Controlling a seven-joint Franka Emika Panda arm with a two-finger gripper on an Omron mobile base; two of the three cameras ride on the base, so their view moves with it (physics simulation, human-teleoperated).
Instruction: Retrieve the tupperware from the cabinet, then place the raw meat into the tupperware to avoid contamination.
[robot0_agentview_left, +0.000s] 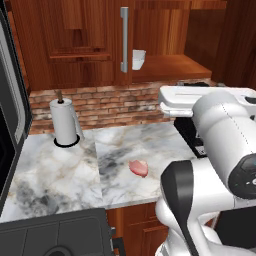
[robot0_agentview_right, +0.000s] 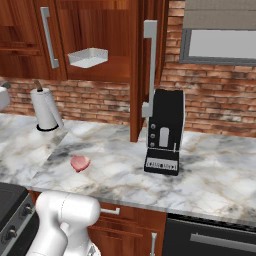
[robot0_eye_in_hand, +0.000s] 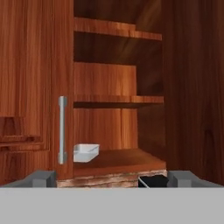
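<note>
Reddish-brown panelled wooden cabinet (robot0_eye_in_hand: 118, 87) has one door swung open, so its shelves are exposed. The small whitish translucent plastic tupperware (robot0_eye_in_hand: 85, 152) sits on the bottom shelf at the left edge, just beside the closed door's silver bar handle (robot0_eye_in_hand: 62, 130), not yet retrieved. Gripper (robot0_eye_in_hand: 112, 179) faces the opening with jaws spread wide, nothing between them, well short of the box. Flat oval pink-red raw meat (robot0_agentview_left: 138, 168) lies bare on the marble counter (robot0_agentview_left: 60, 170). Judged progress: opening done; grabbing the box, setting it down and loading the meat all remain.
</note>
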